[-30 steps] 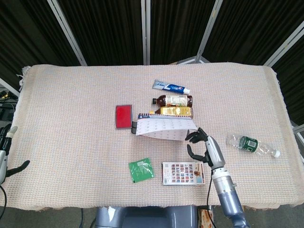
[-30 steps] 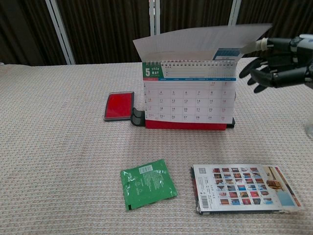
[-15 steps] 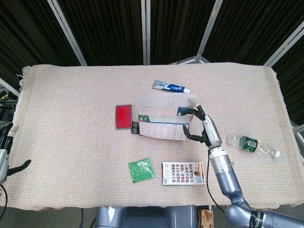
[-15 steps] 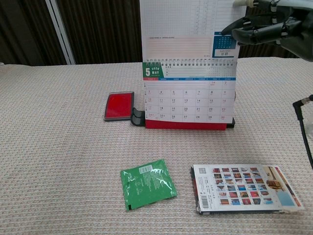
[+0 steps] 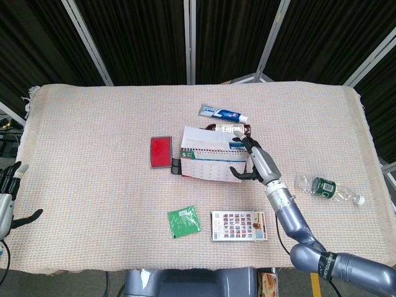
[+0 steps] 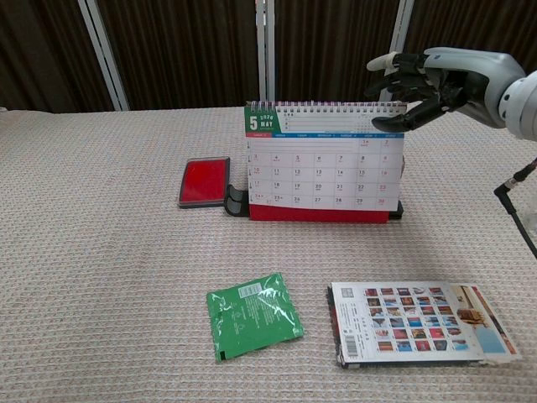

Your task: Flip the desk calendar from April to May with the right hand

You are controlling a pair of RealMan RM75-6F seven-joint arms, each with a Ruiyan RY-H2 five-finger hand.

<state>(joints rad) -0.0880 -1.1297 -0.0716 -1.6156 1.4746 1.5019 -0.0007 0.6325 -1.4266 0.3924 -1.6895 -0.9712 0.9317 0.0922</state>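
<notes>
Inspector A: The desk calendar (image 6: 323, 164) stood upright near the middle of the surface (image 5: 93, 136), its front page reading May. The flipped April sheet (image 5: 210, 135) lay over the back, as the head view showed. The right hand (image 6: 419, 80) was at the top right corner, fingers partly curled above the binding; whether it pinched the sheet, I could not tell.

Inspector B: Risks noted?

Inspector A: In my judgement, a withdrawal with a finger caught on the sheet could have dragged it forward again, or tipped the calendar. The bottles (image 5: 226, 130) lay just behind it, so a backward push might have knocked it into them.

Inspector B: And the left hand (image 5: 7, 198)?

Inspector A: At the surface's far left edge, fingers spread, holding nothing, well apart from the calendar.
</notes>
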